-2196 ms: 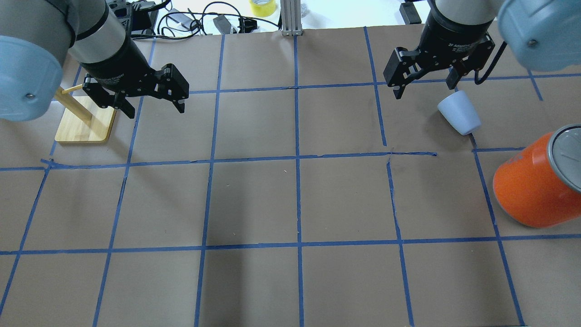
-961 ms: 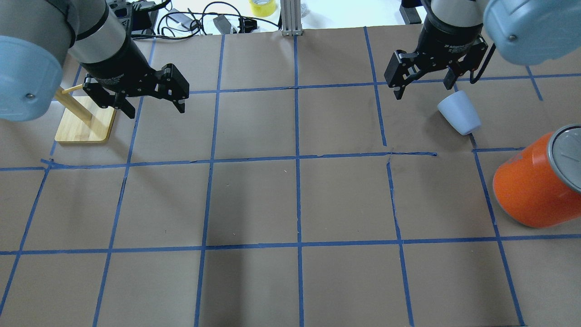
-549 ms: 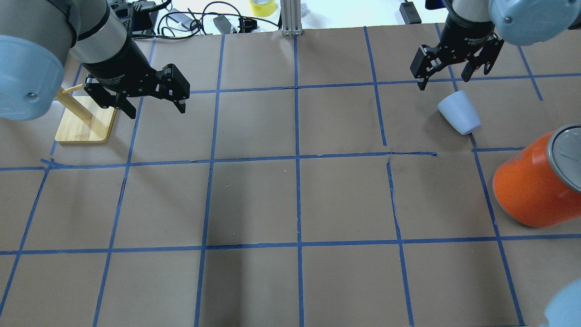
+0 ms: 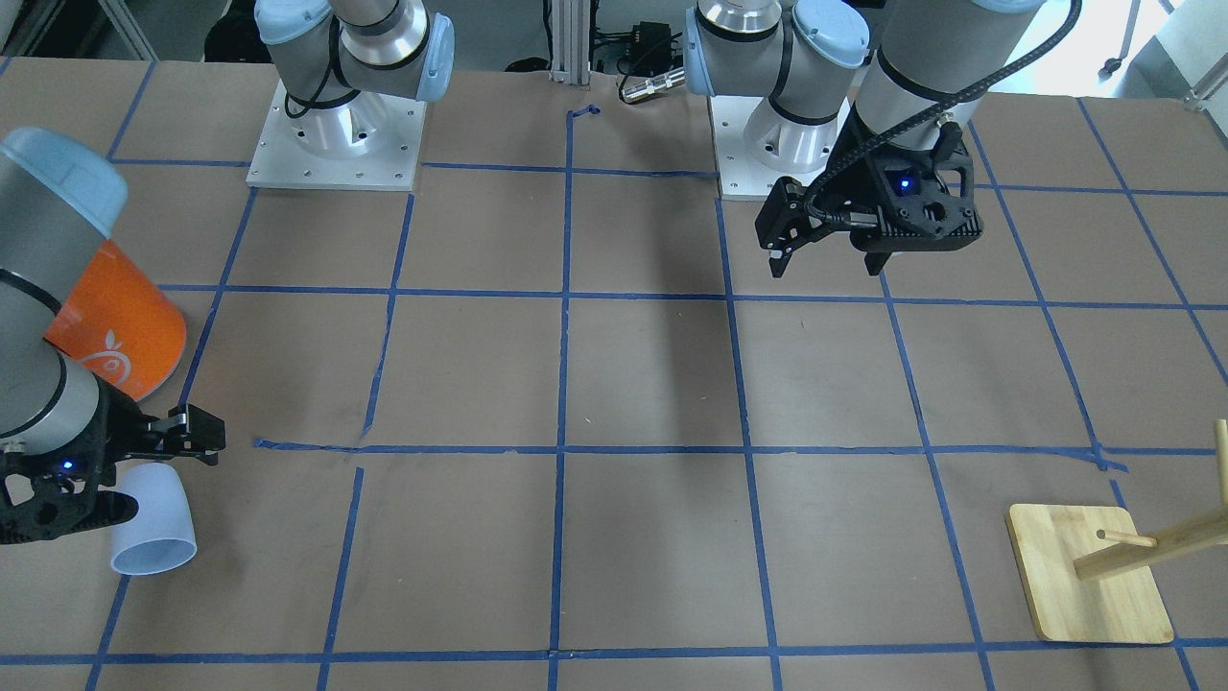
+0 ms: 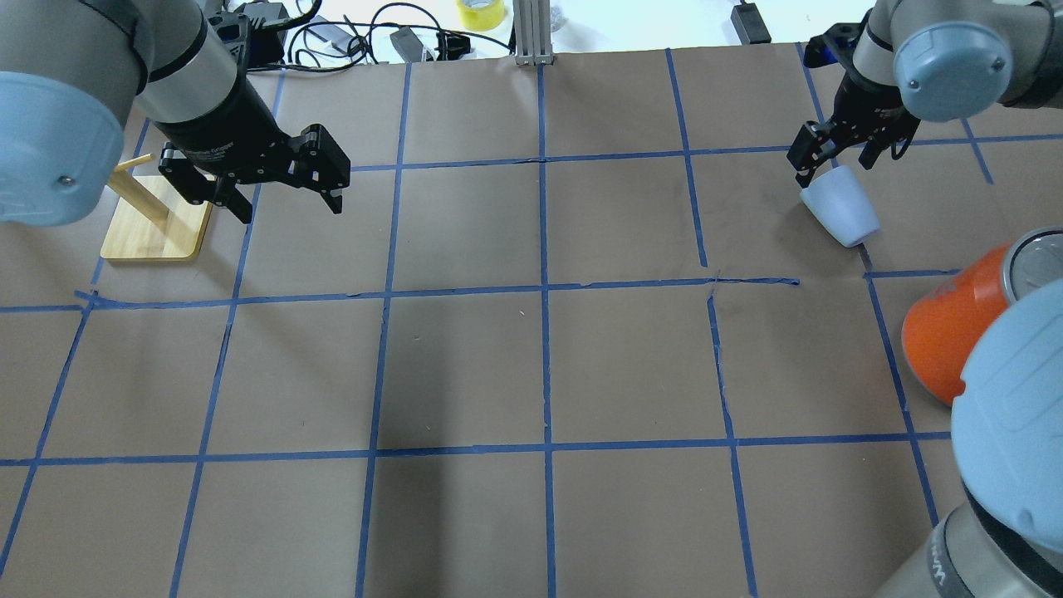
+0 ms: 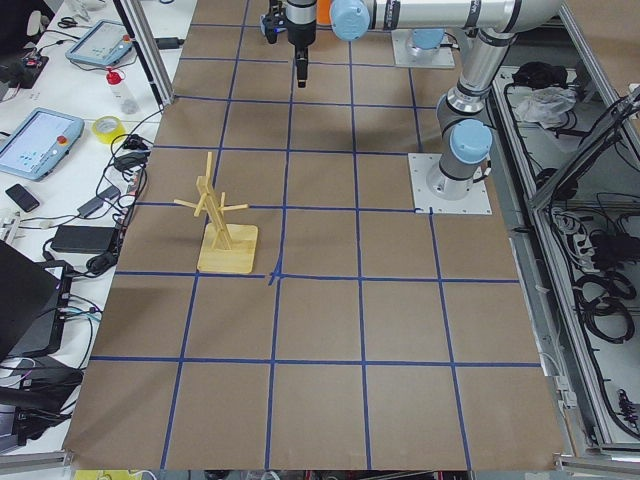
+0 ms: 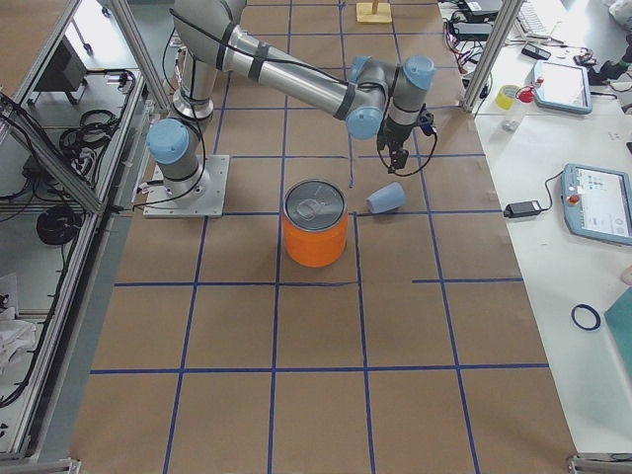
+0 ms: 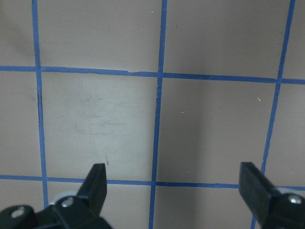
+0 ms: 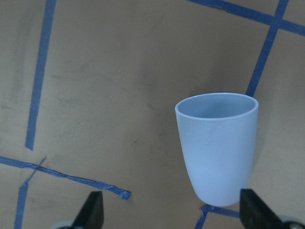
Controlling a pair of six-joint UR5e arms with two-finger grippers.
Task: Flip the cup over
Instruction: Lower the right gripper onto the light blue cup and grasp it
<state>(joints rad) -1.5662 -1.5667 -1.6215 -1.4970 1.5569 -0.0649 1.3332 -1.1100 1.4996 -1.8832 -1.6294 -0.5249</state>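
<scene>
While the cup (image 5: 840, 206) lies sideways, the orange can (image 4: 120, 321) bears a white logo (image 4: 99, 363).

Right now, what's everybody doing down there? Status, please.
Right gripper open over cup, nothing held. Left gripper open, empty. Cup lies on its side. Orange can nearby, apart.

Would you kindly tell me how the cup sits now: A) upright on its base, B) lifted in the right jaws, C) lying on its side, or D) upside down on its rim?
C: the cup lies on its side, mouth opening sideways, and nothing grips it.
</scene>
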